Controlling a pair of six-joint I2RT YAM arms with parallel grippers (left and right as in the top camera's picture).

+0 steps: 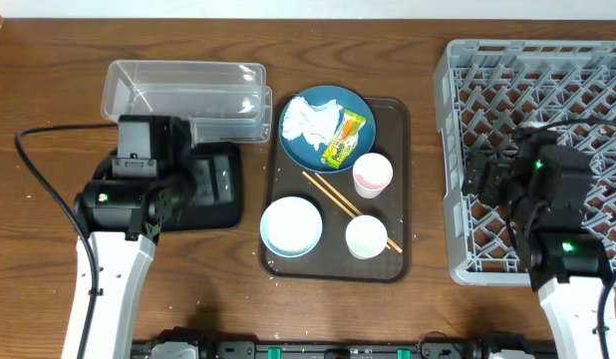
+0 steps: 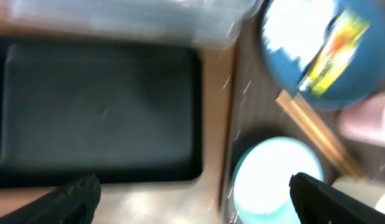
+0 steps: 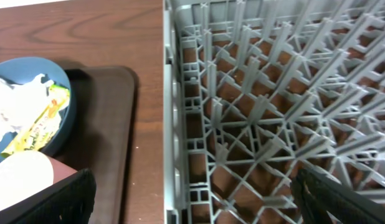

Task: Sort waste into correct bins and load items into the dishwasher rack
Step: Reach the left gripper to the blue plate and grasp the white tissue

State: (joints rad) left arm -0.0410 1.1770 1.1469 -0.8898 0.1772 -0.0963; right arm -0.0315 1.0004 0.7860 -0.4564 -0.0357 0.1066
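On the dark-blue plate [image 1: 323, 150] lie crumpled white tissue [image 1: 310, 125] and a yellow-green wrapper [image 1: 344, 140]. The plate shares a brown serving tray [image 1: 396, 125] with a white bowl [image 1: 291, 225], a pinkish cup [image 1: 373, 175], a greenish cup [image 1: 367, 236] and wooden chopsticks [image 1: 333, 194]. My left gripper [image 2: 195, 199] hangs open over the black tray [image 2: 99, 106], holding nothing, with the bowl [image 2: 276, 174] to its right. My right gripper [image 3: 192, 199] is open and empty above the left edge of the grey dishwasher rack [image 3: 273, 93]. Rice grains are too small to make out.
A clear plastic tub [image 1: 183, 95] stands at the back left, just behind the black tray [image 1: 216, 189]. The rack [image 1: 527, 100] fills the right side of the table. A strip of bare wood separates the serving tray from the rack.
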